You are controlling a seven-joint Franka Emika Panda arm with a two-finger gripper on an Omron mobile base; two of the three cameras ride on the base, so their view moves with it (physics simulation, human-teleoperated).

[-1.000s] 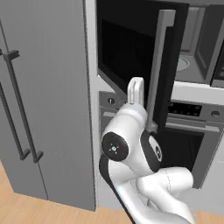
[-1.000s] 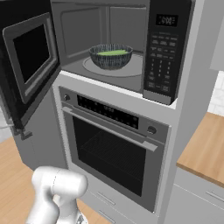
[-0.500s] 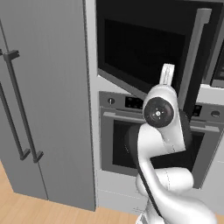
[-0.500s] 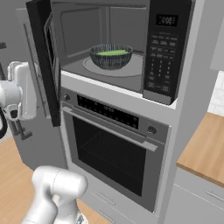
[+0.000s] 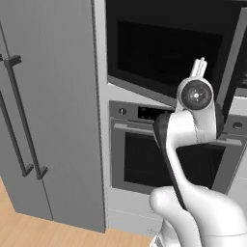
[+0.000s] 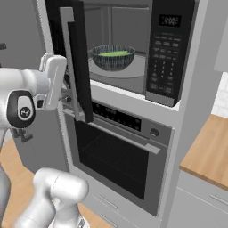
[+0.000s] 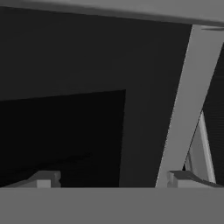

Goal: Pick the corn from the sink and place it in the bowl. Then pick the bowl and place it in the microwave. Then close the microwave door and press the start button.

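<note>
Corn (image 6: pixel 114 54) is already sat in the bowl (image 6: pixel 112 58) inside the microwave (image 6: pixel 133 49), so the door (image 6: pixel 73 62) gets shoved by the gripper (image 7: pixel 114 178), jaws spread wide and nothing held.

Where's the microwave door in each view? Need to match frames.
Left base view: black-framed microwave door with dark glass window, top centre.
Right base view: door edge-on, upper left.
Hand view: door face close ahead.
Shared landmark: its long steel bar handle.
</note>
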